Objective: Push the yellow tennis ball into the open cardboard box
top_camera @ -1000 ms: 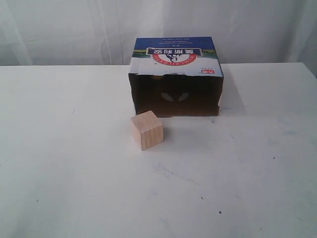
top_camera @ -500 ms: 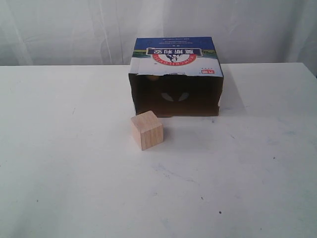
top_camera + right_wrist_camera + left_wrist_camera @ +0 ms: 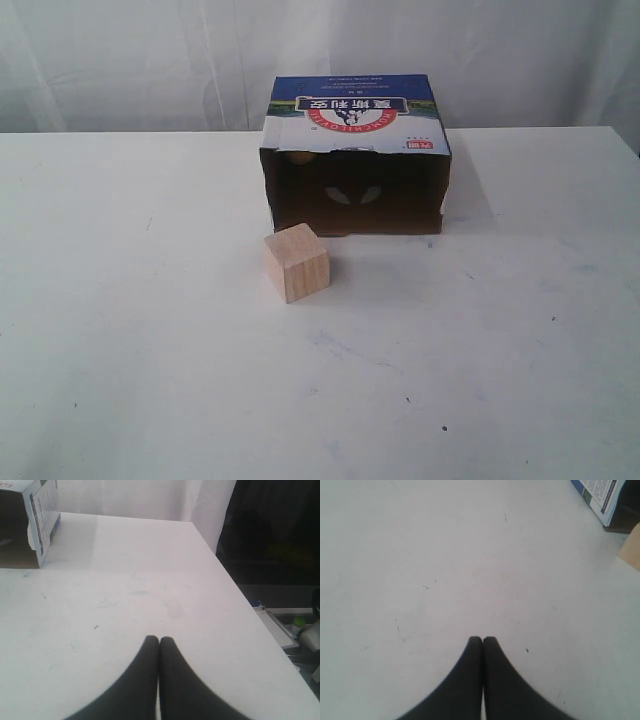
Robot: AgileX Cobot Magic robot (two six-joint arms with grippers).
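The open cardboard box (image 3: pixel 355 120) stands at the back middle of the white table, its dark opening facing the front. A small patch of yellow (image 3: pixel 300 157) shows inside, at the upper left of the opening; it looks like the yellow tennis ball, mostly hidden in the dark. Neither gripper appears in the exterior view. In the left wrist view my left gripper (image 3: pixel 482 639) is shut and empty over bare table, with a box corner (image 3: pixel 600 495) far off. My right gripper (image 3: pixel 159 639) is also shut and empty, the box's side (image 3: pixel 42 515) well away from it.
A pale wooden cube (image 3: pixel 297 262) sits just in front of the box's left half, and its edge (image 3: pixel 632 552) shows in the left wrist view. The table's right edge (image 3: pixel 240 590) drops off to dark floor and clutter.
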